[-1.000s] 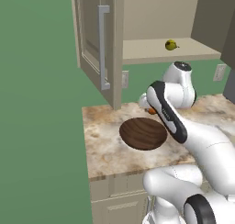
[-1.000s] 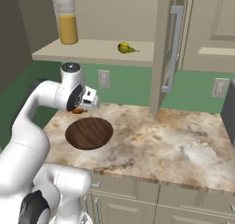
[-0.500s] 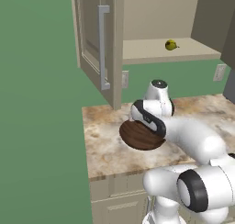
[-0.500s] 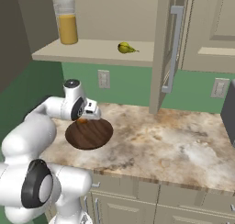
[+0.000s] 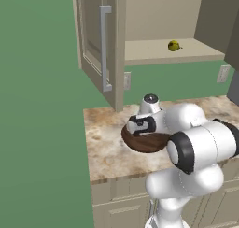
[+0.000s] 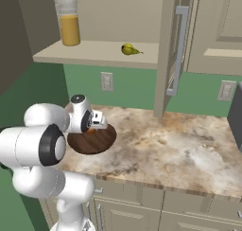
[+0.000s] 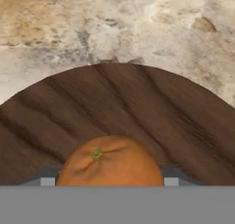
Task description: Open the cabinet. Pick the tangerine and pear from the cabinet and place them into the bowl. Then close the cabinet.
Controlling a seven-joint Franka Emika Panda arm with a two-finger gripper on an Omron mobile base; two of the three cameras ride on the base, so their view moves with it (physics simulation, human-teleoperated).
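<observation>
The cabinet stands open, its left door (image 5: 95, 40) and right door (image 6: 177, 45) swung out. On its lower shelf lies the yellow-green pear (image 5: 174, 46) (image 6: 128, 49). The dark wooden bowl (image 5: 147, 142) (image 6: 92, 139) (image 7: 114, 103) sits on the marbled counter below. My gripper (image 5: 136, 126) (image 6: 98, 119) (image 7: 109, 182) hangs low over the bowl, pointing down into it. It is shut on the orange tangerine (image 7: 110, 161), which sits between the fingertips just above the bowl's inside.
A glass jar of orange juice (image 6: 69, 29) stands at the shelf's left end. Wall outlets (image 6: 107, 81) (image 6: 226, 90) sit behind the marbled counter (image 6: 179, 145). A dark appliance (image 6: 237, 116) borders the counter on the right. Drawer fronts run below the counter.
The arm has swung down and left from in front of the wall to the bowl, carrying the tangerine with it. The pear and doors have not moved.
</observation>
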